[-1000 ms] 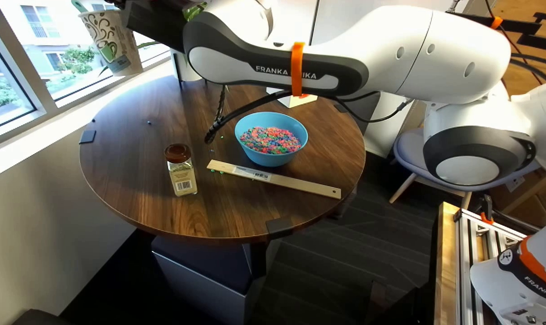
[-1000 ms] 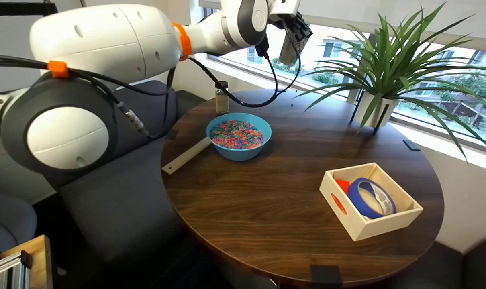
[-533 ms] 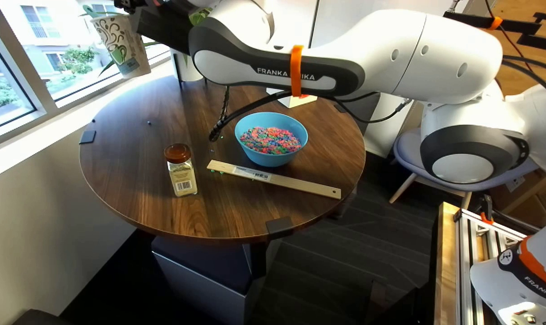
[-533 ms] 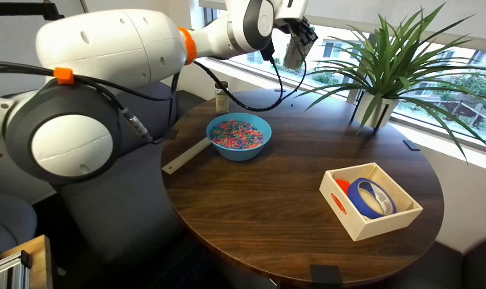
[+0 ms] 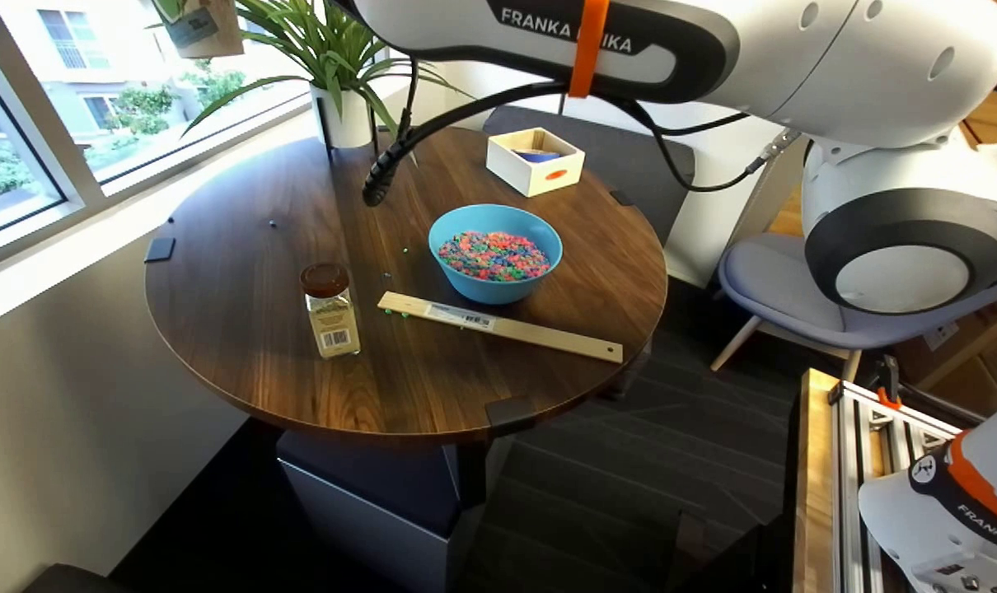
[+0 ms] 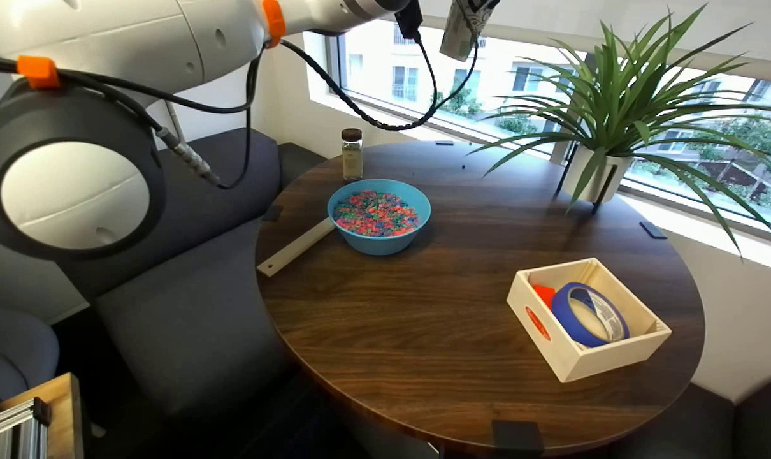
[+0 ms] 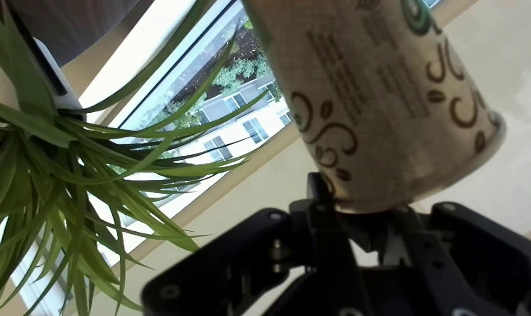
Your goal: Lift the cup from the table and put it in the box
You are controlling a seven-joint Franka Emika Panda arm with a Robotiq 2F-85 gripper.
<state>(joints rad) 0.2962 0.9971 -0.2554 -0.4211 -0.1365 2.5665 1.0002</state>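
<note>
"Where's the cup (image 7: 379,101)?"

"Off the table (image 6: 449,331), up in the gripper (image 7: 362,213). The fingers (image 7: 321,215) are clamped on it at the rim, its narrow end pointing away from them. It hangs tilted, well apart from the box (image 6: 551,349)."

"Anything in the cup?"

"Can't tell; its mouth is out of sight."

"And in the box?"

"A roll of blue tape (image 6: 567,319), lying at a slant, with a red thing (image 6: 543,294) beside it, partly hidden."

"The bowl (image 6: 379,247)?"

"Blue, upright on the table, holding a heap of small bits (image 6: 376,213) in pinkish red, blue and green."

"Jar (image 5: 330,317)?"

"Standing, dark lid (image 5: 325,278) on. The label (image 5: 335,333) covers much of it, so what's inside is hard to make out."

"Pot (image 5: 346,128)?"

"White, with a leafy plant (image 6: 607,118) in it."
</note>
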